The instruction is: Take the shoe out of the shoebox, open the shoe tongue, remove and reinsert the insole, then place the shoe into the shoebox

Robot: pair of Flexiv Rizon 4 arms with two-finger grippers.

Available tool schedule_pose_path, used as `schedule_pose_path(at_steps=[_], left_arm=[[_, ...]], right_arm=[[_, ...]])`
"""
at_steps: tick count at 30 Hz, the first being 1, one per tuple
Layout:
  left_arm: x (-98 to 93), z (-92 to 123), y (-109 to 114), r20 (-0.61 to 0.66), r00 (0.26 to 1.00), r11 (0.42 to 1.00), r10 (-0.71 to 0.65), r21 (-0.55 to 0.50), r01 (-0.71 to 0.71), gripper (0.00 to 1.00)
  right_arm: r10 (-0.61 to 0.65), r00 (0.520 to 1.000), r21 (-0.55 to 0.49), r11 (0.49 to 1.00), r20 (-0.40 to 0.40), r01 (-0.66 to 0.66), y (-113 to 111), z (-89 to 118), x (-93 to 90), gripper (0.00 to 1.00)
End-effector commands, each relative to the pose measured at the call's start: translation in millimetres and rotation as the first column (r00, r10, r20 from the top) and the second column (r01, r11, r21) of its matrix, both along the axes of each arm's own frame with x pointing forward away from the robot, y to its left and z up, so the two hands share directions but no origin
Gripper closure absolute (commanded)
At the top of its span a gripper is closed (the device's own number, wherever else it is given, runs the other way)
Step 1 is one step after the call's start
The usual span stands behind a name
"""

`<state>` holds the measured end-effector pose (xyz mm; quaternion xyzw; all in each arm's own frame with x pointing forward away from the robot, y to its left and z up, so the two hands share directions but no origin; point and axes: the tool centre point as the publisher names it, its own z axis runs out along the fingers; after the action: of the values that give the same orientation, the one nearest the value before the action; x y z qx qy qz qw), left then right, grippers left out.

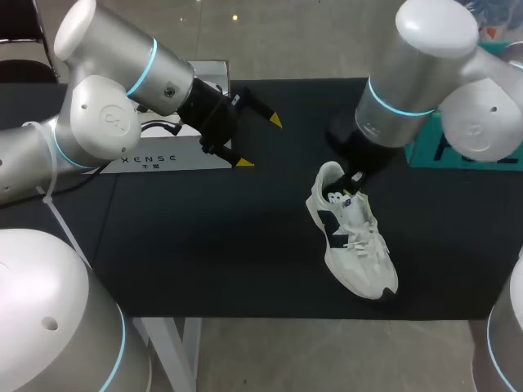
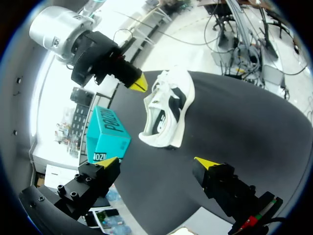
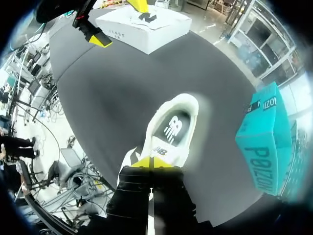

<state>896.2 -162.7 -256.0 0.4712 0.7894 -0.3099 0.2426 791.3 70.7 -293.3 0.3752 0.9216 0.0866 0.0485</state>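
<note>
Shoe (image 3: 168, 132) opening clearest from right wrist view

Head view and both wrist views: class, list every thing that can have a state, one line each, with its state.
white shoebox: open.
shoe: outside the white shoebox, upright on its sole.
teal box: shut.
left tool: open, holding nothing.
right tool: shut on the shoe, at its tongue.

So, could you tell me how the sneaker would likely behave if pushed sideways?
The sneaker would probably slide, not roll, since it sits on its flat sole. Its upper looks soft, so it may flex at the right gripper.
</note>
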Motion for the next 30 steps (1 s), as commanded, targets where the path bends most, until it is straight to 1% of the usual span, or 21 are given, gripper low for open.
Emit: schedule_pose_path(at_steps=[1,25,27,28,30], left_arm=[[-0.2,0,0,0.001,1.0,1.0,0.0,0.004,0.0,0.0],[-0.2,0,0,0.001,1.0,1.0,0.0,0.004,0.0,0.0],[-0.2,0,0,0.001,1.0,1.0,0.0,0.004,0.0,0.0],[-0.2,0,0,0.001,1.0,1.0,0.0,0.004,0.0,0.0],[-0.2,0,0,0.001,1.0,1.0,0.0,0.004,0.0,0.0]], right_arm=[[0.003,0.999,-0.043,0.999,-0.042,-0.005,12,0,11.9,1.0],[0.003,0.999,-0.043,0.999,-0.042,-0.005,12,0,11.9,1.0],[0.089,0.996,-0.053,0.994,-0.025,-0.09,13,0,16.1,1.0],[0.104,0.994,-0.067,0.992,-0.026,-0.105,12,2,17.5,1.0],[0.208,0.978,-0.083,0.975,-0.008,-0.208,12,5,22.8,1.0]])
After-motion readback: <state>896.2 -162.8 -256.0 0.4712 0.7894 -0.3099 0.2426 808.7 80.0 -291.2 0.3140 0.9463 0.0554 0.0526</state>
